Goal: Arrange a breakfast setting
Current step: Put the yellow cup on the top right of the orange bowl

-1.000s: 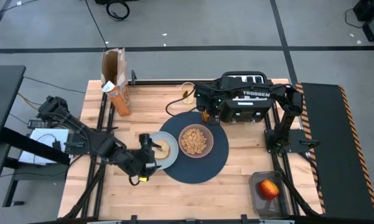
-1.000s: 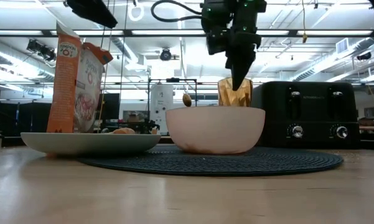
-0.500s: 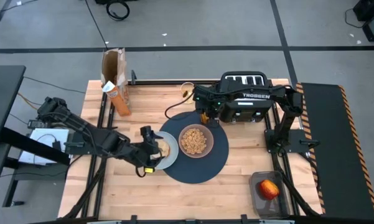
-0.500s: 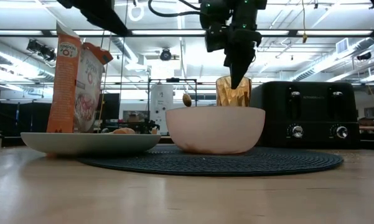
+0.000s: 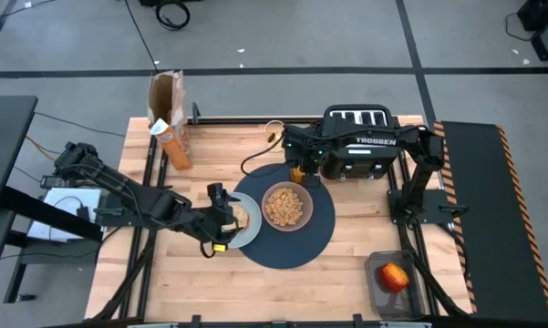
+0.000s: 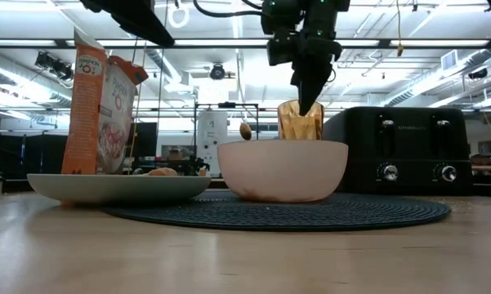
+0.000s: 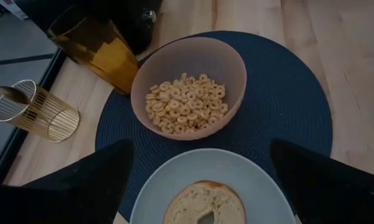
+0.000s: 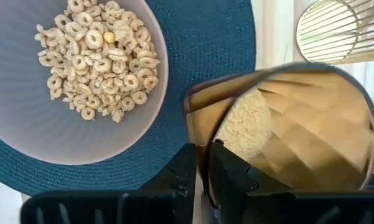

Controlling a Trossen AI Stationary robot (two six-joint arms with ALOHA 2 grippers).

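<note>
Pale wooden tabletop [image 5: 346,246] carries the woven round navy placemat [image 5: 315,239]. Right gripper [image 8: 205,163] pinches the faceted amber glass tumbler [image 6: 301,121] by its rim; it has barely moved beside the matte pinkish bowl [image 5: 286,206] of ring cereal [image 7: 185,103] and now tilts at the mat's edge, so placement looks imminent. Left gripper [image 5: 221,211], spread wide and empty, has moved in over the pale blue-grey plate [image 7: 174,177] holding the halved bagel [image 7: 205,202].

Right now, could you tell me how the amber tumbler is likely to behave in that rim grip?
The tumbler looks rigid and smooth, so probably slippery. The right gripper pinches only its rim, and it is tilted, so it may swing or tip.
</note>
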